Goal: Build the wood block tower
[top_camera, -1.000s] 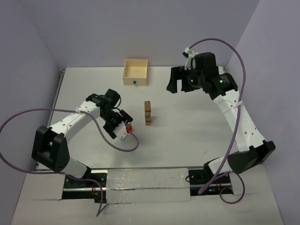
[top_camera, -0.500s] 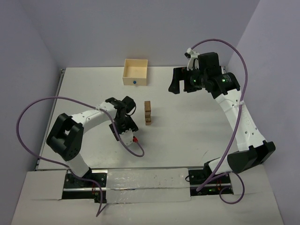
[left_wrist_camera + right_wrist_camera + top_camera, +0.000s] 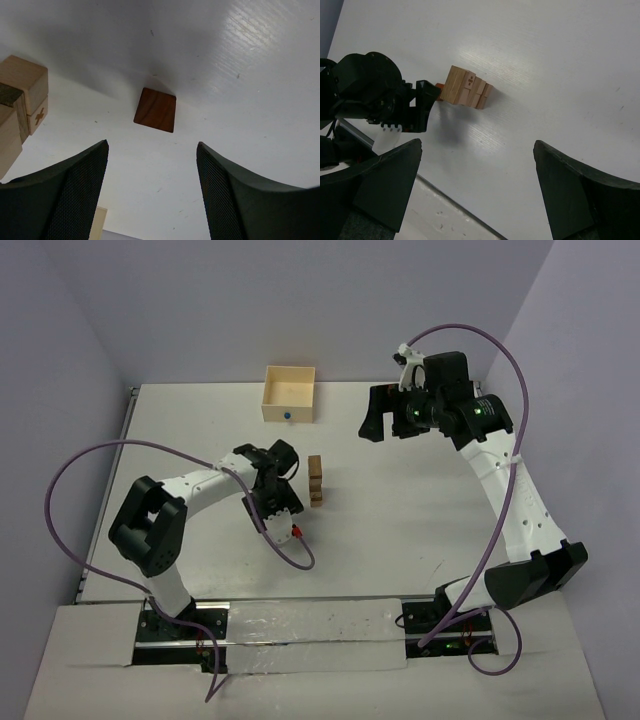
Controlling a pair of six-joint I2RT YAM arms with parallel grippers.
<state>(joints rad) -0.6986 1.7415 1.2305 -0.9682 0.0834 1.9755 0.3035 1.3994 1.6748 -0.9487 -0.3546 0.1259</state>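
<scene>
Loose block: a dark reddish-brown wood block [image 3: 155,109] is lying flat on the table [image 3: 260,75], just beside the tower [image 3: 20,110], on the side facing the left arm.
Tower: is standing upright, several blocks tall and one block wide.
Left gripper [image 3: 151,150]: is hovering low beside the tower, fingers spread wide with nothing between them.
Key relation: the block is lying straight ahead of the left fingers, centred on their gap, touching neither, its edges slightly skewed to them; the tower is sitting just outside one finger.
Nearer arm: the left.
Right gripper [image 3: 477,150]: is hanging wide open and empty, well apart from the tower.
</scene>
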